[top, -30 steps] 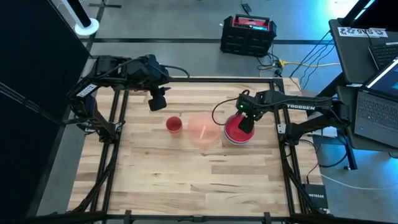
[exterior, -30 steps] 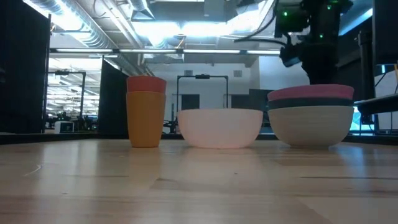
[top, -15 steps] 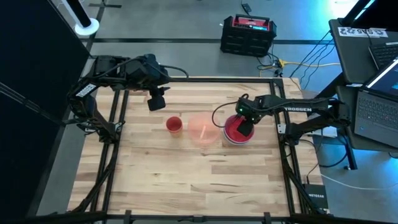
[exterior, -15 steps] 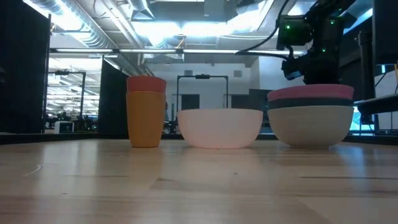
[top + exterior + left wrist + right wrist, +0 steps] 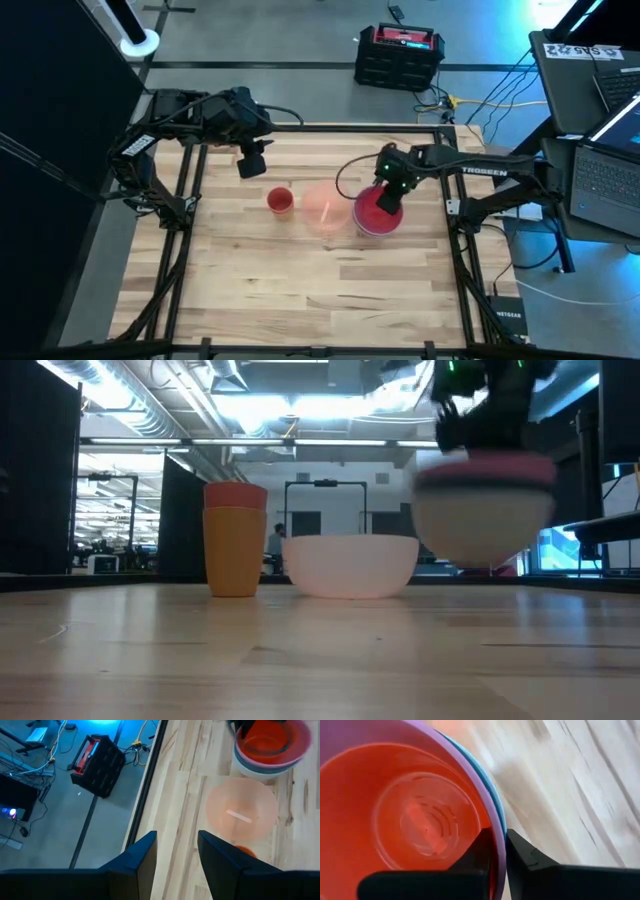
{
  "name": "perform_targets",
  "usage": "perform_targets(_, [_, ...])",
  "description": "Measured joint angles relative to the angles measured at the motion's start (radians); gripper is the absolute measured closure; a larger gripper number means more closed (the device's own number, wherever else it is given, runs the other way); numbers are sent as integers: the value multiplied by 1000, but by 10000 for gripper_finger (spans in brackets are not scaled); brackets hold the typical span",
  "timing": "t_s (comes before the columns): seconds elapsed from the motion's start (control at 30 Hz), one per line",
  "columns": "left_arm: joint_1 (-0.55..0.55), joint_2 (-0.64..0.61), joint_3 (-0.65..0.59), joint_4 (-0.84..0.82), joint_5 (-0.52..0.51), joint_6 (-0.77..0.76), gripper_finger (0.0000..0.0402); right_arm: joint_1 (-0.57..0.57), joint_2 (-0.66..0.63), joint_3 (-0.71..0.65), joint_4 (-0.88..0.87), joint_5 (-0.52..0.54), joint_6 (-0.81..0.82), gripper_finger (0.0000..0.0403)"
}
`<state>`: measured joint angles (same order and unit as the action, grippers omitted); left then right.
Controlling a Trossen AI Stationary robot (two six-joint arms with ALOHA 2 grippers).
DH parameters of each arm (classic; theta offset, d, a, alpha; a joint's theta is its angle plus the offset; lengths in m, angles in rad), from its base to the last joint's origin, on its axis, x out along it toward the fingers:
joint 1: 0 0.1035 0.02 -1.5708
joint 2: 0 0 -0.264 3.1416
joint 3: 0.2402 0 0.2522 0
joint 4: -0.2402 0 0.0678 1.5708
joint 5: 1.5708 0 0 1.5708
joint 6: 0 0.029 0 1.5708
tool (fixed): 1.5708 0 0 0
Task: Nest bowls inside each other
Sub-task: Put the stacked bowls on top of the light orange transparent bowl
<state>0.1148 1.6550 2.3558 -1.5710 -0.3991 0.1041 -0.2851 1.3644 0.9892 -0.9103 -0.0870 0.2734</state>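
From above, the right gripper (image 5: 389, 194) is clamped on the rim of the stacked bowls (image 5: 377, 212), just beside the light pink bowl (image 5: 326, 207); the left gripper (image 5: 252, 164) hangs apart, fingers parted and empty, near the small cups (image 5: 279, 201).

At table height, the stack (image 5: 485, 510) hangs clear of the table (image 5: 320, 660).

Past the left wrist, its fingers (image 5: 142, 862) hold nothing.

Past the right wrist, fingers (image 5: 485, 851) pinch the mauve rim.
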Motion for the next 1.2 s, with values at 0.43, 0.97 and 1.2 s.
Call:
perform_targets(0.43, [4,0,0,0,0,-3,273,10,184,352,15,-87,-70,402])
perform_targets(0.97, [4,0,0,0,0,-9,273,1,582,696,-126,-106,-228,399])
perform_targets(1.2, [4,0,0,0,1,-5,273,-14,631,698,-104,-111,-237,392])
